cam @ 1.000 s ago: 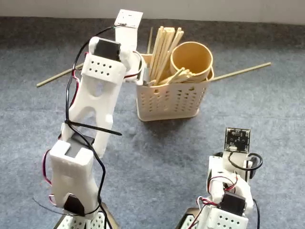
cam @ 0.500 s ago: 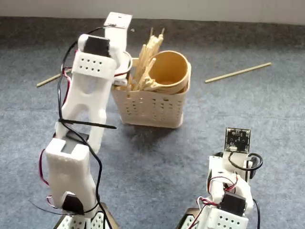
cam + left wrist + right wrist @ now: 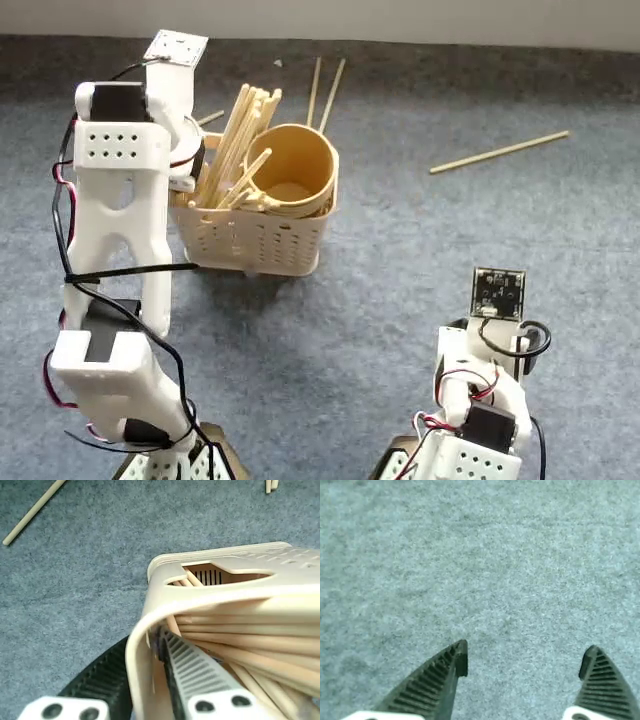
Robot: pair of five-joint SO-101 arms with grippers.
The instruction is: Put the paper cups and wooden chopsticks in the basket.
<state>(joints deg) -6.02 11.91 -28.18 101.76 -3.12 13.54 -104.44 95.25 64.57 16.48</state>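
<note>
High view: a cream basket (image 3: 255,238) stands on grey carpet (image 3: 400,260), holding a paper cup (image 3: 292,178) and a bundle of wooden chopsticks (image 3: 232,140). The left arm (image 3: 115,200) is at the basket's rim on the side away from the cup. One loose chopstick (image 3: 498,152) lies well apart, two other chopsticks (image 3: 322,88) behind the basket. Left wrist view: the left gripper (image 3: 145,642) pinches the basket wall, one finger inside, one outside. Right wrist view: the right gripper (image 3: 525,657) is spread wide over carpet

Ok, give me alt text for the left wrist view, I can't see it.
The left gripper clamps the wall of the cream plastic basket, one finger inside and one outside. Pale wooden chopsticks lie inside it, and a loose chopstick lies on the grey carpet.
</note>
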